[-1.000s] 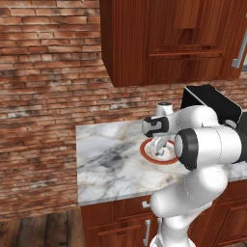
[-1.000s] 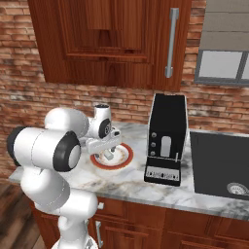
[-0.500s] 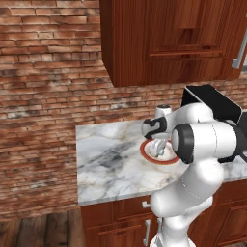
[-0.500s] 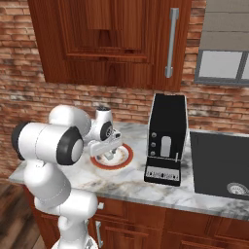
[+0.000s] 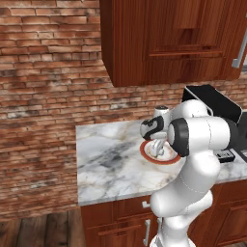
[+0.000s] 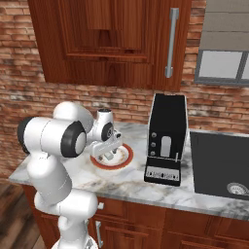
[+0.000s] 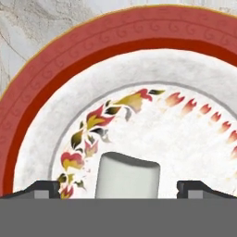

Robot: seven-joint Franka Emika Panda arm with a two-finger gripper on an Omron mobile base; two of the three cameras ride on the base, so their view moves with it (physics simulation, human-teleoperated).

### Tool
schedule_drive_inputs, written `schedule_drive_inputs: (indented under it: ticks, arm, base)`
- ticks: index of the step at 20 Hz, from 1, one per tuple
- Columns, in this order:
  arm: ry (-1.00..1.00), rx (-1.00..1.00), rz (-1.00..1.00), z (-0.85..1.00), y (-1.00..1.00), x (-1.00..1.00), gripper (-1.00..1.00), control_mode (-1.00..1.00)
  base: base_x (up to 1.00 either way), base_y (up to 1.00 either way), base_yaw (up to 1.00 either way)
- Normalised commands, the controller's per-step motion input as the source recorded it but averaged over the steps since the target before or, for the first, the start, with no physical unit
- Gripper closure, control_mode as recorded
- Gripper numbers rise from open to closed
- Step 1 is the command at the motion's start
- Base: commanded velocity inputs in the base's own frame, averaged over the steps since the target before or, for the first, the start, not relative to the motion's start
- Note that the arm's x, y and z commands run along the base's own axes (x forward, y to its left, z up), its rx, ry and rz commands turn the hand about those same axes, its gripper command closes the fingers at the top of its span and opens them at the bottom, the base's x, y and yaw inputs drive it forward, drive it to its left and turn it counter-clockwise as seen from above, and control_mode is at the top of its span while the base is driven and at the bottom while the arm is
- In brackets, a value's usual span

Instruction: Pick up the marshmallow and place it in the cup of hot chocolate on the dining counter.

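The marshmallow (image 7: 128, 176) is a pale grey-white block lying on the round white plate with a red rim (image 7: 69, 60). My gripper (image 7: 120, 190) hangs straight over it, open, with one dark fingertip on each side and a gap to the block on both. In the base views the gripper (image 5: 158, 148) (image 6: 108, 154) points down just above the plate (image 5: 170, 159) (image 6: 125, 159) on a marble counter (image 5: 111, 164). The cup of hot chocolate and the dining counter are out of view.
A black coffee machine (image 6: 166, 138) stands on the counter right of the plate, also seen as a black coffee machine (image 5: 214, 103). Beyond it a dark sink (image 6: 228, 168) is set in the counter. Wood wall cabinets (image 6: 112, 44) hang overhead. A brick wall (image 5: 43, 96) runs behind.
The hand has sunk a little closer to the plate and the arm's elbow has swung slightly. The marshmallow and plate have stayed in place.
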Motion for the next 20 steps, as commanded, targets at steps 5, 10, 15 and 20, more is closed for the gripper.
schedule_drive_inputs:
  ticks: [5,10,15,20]
  arm:
    - [0.0,0.0,0.05,-0.01,-0.06,0.08,1.0,-1.0]
    - [0.0,0.01,0.04,-0.02,-0.05,0.0,1.0,-1.0]
    - [0.01,0.02,0.04,-0.04,-0.11,0.0,1.0,-1.0]
    - [0.0,0.02,0.01,-0.02,0.0,-0.08,1.0,-1.0]
  base:
    - [0.0,0.0,0.0]
    - [0.0,0.0,0.0]
    - [0.0,0.0,0.0]
    - [0.0,0.0,0.0]
